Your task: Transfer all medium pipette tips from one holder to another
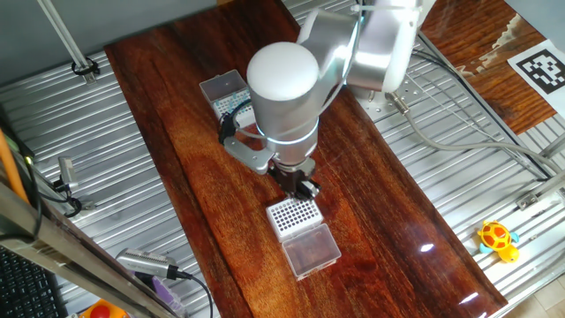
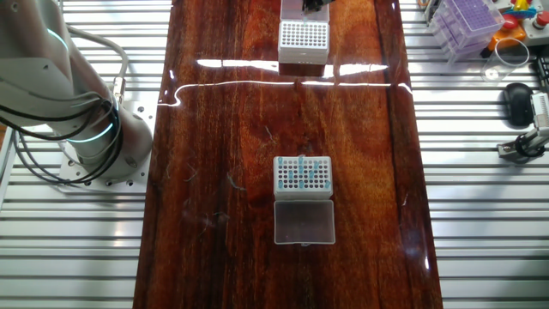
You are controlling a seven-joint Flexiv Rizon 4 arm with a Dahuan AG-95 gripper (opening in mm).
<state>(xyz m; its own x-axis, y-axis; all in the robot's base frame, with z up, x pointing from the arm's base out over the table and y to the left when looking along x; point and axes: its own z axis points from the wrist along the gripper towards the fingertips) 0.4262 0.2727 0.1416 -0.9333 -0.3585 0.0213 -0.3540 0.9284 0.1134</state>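
Teal-blue medium pipette tips point(image 2: 299, 174) fill part of the grid of a white holder point(image 2: 302, 190) at mid-table; in one fixed view this holder point(image 1: 231, 102) is partly hidden behind the arm. A second white holder point(image 1: 293, 215) shows only dark holes, also seen at the far table end point(image 2: 304, 39) in the other fixed view. My gripper point(image 1: 305, 186) hangs just above this second holder's far edge, and only its dark tip point(image 2: 313, 4) shows at the frame's top. The fingers are too small and dark to show their gap or any tip between them.
Each holder has a clear lid folded flat beside it point(image 1: 311, 249) point(image 2: 304, 222). The robot base and cables point(image 2: 86, 129) stand left of the wooden table. A purple tip box point(image 2: 467, 19), a yellow toy point(image 1: 497, 238) and a mouse point(image 2: 515, 101) lie on the metal side surfaces.
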